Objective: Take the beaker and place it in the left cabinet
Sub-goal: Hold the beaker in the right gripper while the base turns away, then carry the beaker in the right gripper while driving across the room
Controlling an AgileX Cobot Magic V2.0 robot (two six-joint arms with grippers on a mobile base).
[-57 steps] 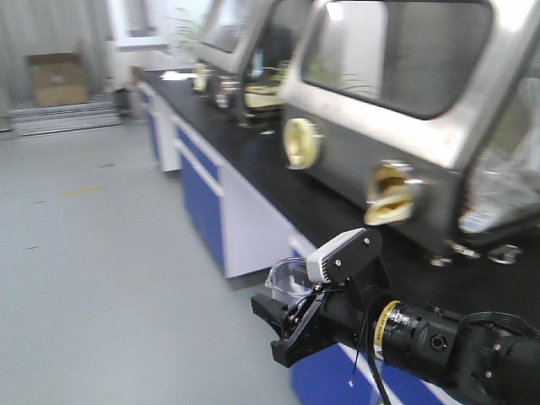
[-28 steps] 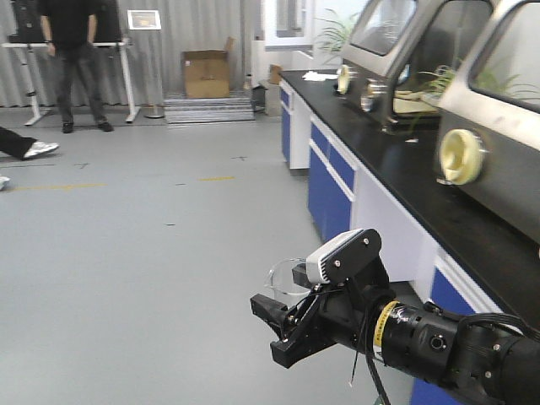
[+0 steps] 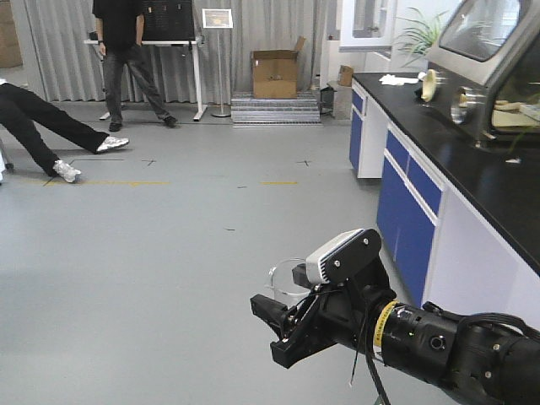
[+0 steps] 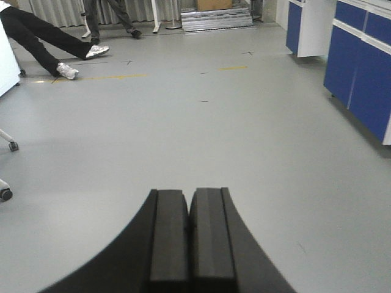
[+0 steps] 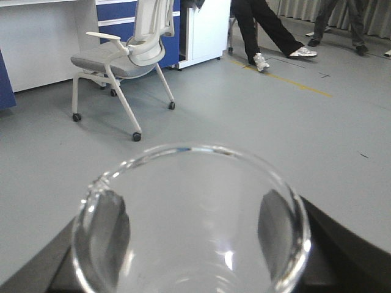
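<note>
The beaker is clear glass and sits in my right gripper, low in the front view above the grey floor. In the right wrist view its round rim fills the lower frame, and my right gripper is shut on it, with a dark finger pressed on each side of the glass. My left gripper is shut and empty, with only floor ahead of it. The left cabinet is out of view.
A blue-and-white lab bench with a black top runs along the right, with a steel glove box on it. People stand and sit at the far left. A cardboard box stands at the back. An office chair is in the right wrist view.
The front view has swung left: the glove boxes and bench slid to the right, and open floor and people came into view. The right arm with the beaker keeps its place in the frame.
</note>
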